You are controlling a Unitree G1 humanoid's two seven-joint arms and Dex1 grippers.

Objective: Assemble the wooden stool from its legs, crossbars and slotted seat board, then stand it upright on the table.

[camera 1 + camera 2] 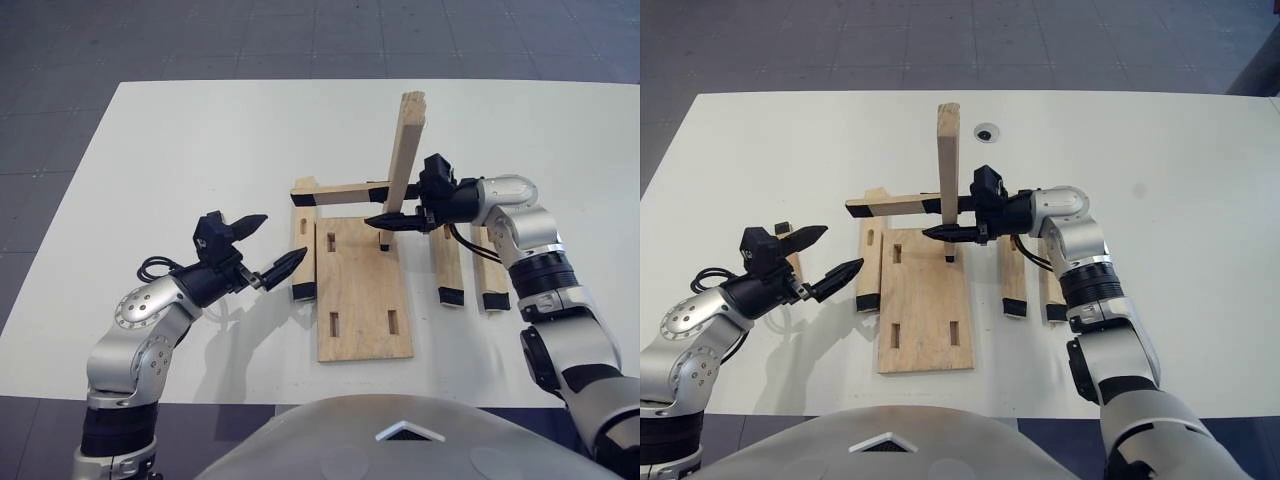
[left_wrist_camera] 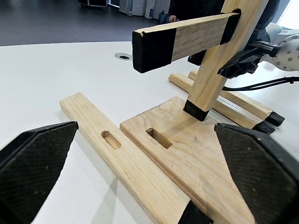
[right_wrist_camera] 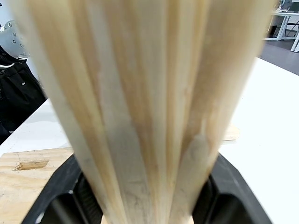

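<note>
Left arm (image 1: 140,320) and right arm (image 1: 530,235): silver rounded joint shells, black wrist sections, looped black cables (image 1: 155,268); left gripper (image 1: 281,238) and right gripper (image 1: 385,221) black, tapered, cross-hatched pads (image 2: 35,158).

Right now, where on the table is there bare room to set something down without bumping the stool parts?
Bare table stretches along the far left, beyond the open left end effector, and on the far right past the two loose legs. The middle is crowded: seat board, slotted leg beside it, and the upright leg gripped by the right end effector.
</note>
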